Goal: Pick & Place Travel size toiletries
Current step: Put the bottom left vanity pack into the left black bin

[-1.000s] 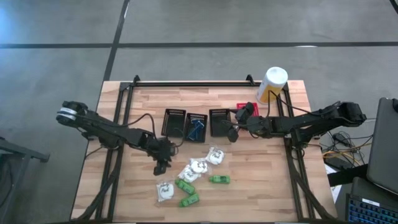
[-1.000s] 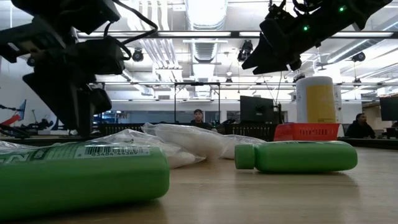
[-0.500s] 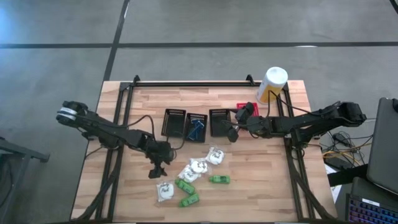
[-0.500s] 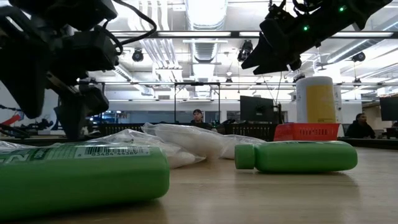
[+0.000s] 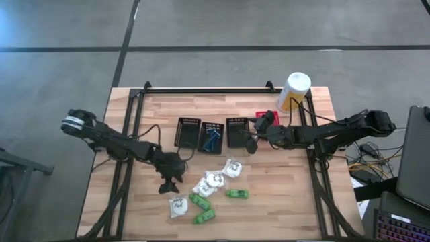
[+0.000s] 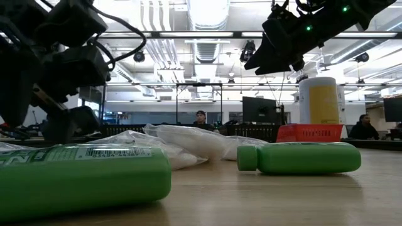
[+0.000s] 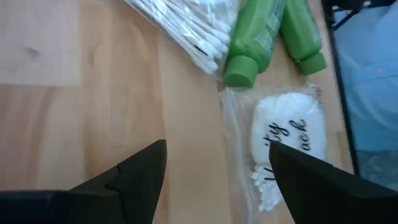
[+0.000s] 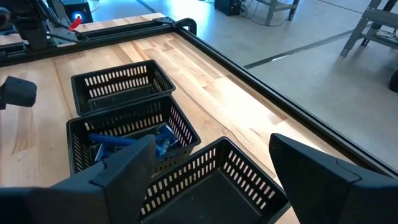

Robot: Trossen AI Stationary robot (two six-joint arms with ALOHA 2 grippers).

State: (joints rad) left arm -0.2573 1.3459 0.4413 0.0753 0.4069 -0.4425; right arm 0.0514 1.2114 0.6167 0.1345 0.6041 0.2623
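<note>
The left gripper (image 5: 170, 185), fingers spread and empty, hangs just beside the white clear-wrapped cotton-swab packet (image 7: 287, 146) and bright green bottles (image 7: 255, 38) on the wooden table (image 5: 282, 208). The right gripper (image 5: 250, 144), also spread, seems to hover over a black mesh basket (image 8: 214, 190).

Three black baskets (image 5: 188, 132) stand in a row at the middle of the worktop (image 5: 134, 215), with one red basket (image 5: 263, 118) to their right. One white-and-yellow canister (image 5: 293, 91) stands far right. Near the front lie three green bottles (image 5: 236, 194) and what look like four white wrapped packs (image 5: 178, 206).
</note>
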